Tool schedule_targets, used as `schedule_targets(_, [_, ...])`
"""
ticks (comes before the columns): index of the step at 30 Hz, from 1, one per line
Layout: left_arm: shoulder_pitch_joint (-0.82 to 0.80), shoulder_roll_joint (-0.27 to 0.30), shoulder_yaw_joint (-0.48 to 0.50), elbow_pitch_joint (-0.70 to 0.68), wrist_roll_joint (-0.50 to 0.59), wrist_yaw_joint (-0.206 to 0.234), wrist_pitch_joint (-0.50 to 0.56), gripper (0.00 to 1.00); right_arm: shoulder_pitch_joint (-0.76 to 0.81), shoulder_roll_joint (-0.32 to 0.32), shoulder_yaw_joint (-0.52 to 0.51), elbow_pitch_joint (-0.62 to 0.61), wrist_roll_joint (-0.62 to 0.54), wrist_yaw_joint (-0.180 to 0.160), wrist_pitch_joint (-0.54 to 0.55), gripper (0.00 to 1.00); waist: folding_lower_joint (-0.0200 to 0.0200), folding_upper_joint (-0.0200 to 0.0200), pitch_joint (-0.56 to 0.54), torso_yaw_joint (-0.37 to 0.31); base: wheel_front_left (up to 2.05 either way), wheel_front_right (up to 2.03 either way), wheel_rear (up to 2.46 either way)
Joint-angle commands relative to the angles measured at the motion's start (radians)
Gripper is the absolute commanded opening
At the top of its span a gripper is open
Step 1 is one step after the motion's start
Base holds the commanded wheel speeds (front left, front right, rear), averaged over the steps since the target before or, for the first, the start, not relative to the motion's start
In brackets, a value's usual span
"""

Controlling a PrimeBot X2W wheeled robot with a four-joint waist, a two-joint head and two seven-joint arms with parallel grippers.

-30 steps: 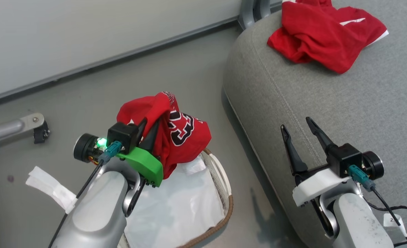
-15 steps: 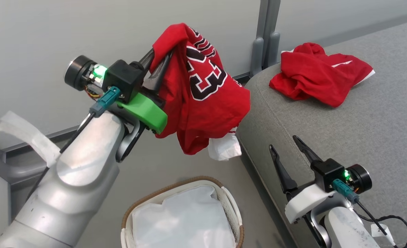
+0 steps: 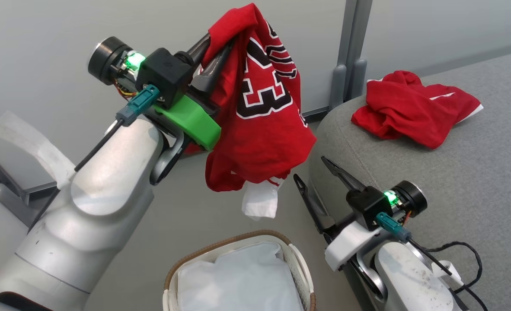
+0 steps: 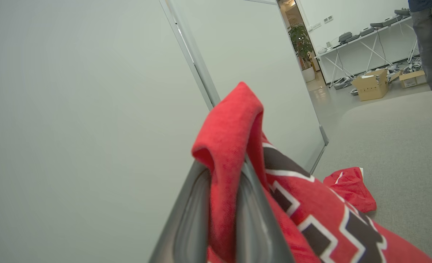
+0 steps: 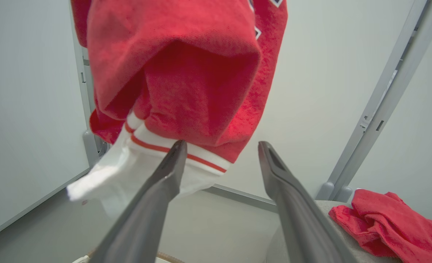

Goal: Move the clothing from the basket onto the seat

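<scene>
Head view: our left hand clamps the jersey, hanging above the basket; our right hand, spread apart, sits right of the basket. Left wrist: a red fold pinched. Right wrist: the hem beyond our parted hand.

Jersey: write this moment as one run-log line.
left gripper: shut on jersey | jersey: hanging clear of basket | right gripper: open, empty | second garment: on seat
</scene>
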Motion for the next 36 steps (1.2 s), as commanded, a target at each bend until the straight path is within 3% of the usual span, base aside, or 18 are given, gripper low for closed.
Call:
schedule_targets(1, [-0.01,-0.004,-0.01,-0.002,-0.01,0.0,-0.003,0.0,-0.022,-0.003,0.012,0.005,-0.002,-0.001,-0.002,1.0,0.0,0.0,-0.005,0.009,0.0,0.0,0.0])
schedule_targets(16, [0.051,-0.027,-0.093,-0.007,-0.056,0.0,-0.007,0.0,-0.191,-0.003,0.059,0.069,-0.015,-0.001,-0.002,1.0,0.0,0.0,-0.025,0.061,0.0,0.0,0.0])
schedule_targets(17, [0.057,-0.027,-0.095,-0.006,-0.058,0.0,-0.008,0.0,-0.195,-0.003,0.069,0.074,-0.007,-0.001,-0.002,0.46,0.0,0.0,-0.026,0.063,0.0,0.0,0.0])
schedule_targets(20, [0.069,-0.026,-0.098,-0.003,-0.068,0.0,-0.008,0.0,-0.202,-0.003,0.092,0.087,0.01,-0.001,-0.002,0.0,0.0,0.0,-0.028,0.067,0.0,0.0,0.0])
schedule_targets(33, [0.169,-0.028,-0.045,-0.011,-0.095,0.012,-0.009,0.0,-0.213,-0.003,0.092,0.098,0.019,-0.001,-0.002,0.0,0.0,0.0,-0.016,0.061,0.0,0.0,0.0])
schedule_targets(34, [0.18,-0.028,-0.039,-0.015,-0.089,0.016,-0.009,0.31,-0.211,-0.003,0.085,0.099,0.014,-0.001,-0.002,0.0,0.0,0.0,-0.015,0.059,0.0,0.0,0.0])
schedule_targets(35, [0.202,-0.029,-0.029,-0.017,-0.087,0.02,-0.009,0.56,-0.21,-0.003,0.074,0.1,0.011,-0.001,-0.002,0.0,0.0,0.0,-0.013,0.057,0.0,0.0,0.0])
schedule_targets(36, [0.221,-0.034,-0.02,-0.019,-0.094,0.021,-0.009,0.94,-0.209,-0.003,0.066,0.101,0.008,-0.001,-0.002,0.0,0.0,0.0,-0.012,0.056,0.0,0.0,0.0])
